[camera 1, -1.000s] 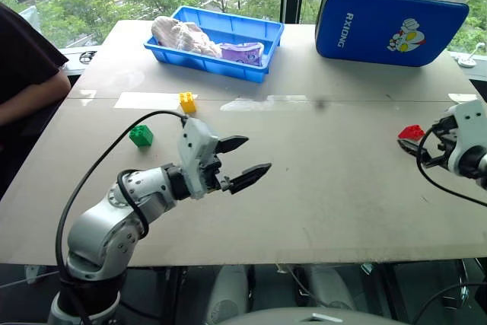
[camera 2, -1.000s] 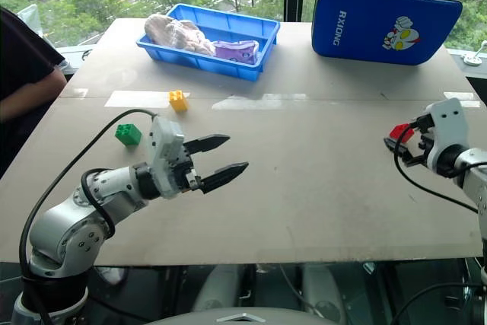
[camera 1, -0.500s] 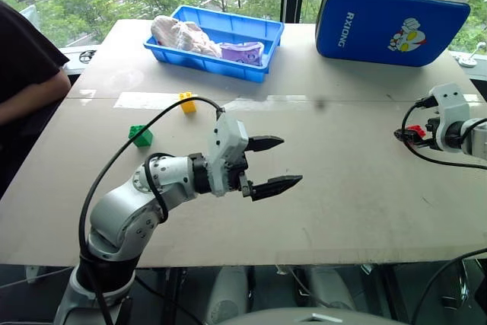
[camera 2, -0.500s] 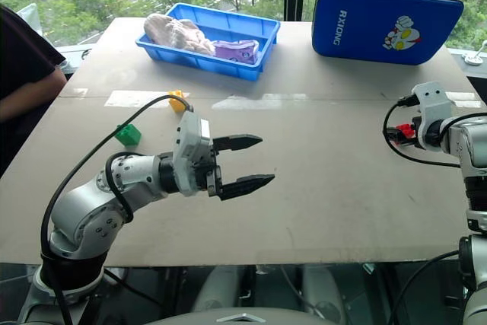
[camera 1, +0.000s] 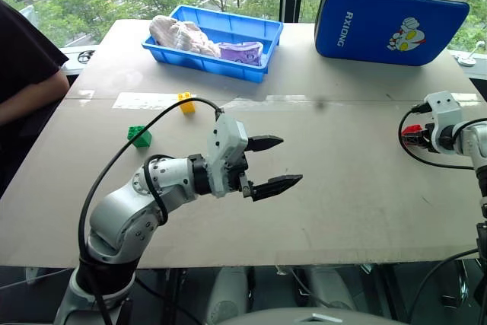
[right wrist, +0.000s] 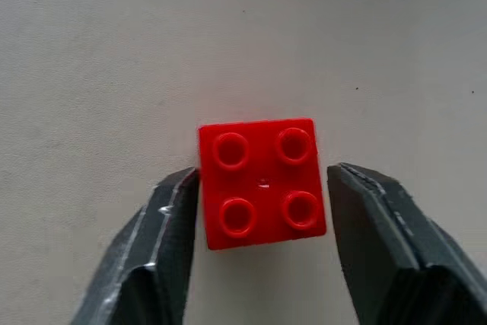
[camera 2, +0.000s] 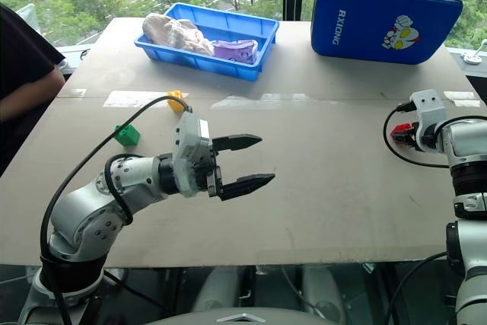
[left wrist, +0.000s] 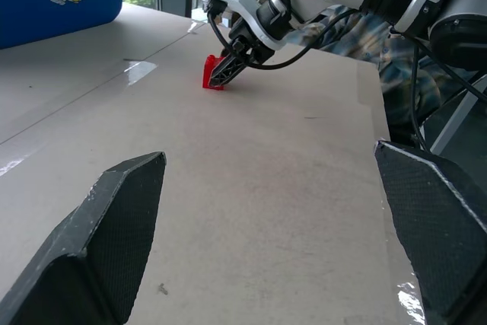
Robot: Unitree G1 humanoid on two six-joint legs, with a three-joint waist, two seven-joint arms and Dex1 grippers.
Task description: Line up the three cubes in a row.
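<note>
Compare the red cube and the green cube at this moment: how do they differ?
The red cube lies at the table's right edge; the green cube lies on the left side, near the yellow cube. The red cube sits between the right gripper's fingers, one touching, a small gap at the other; the green cube stands free, with the open left gripper away from it. Both rest on the table.

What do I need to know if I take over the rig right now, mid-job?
Left gripper: open, empty, hovering over the table.
Right gripper: fingers open around the red cube, which sits on the table near its right edge.
Green cube and yellow cube: far left, apart from each other.
Done: right gripper placed around the red cube.
Left: grip the red cube, carry it over and line up all three.
</note>
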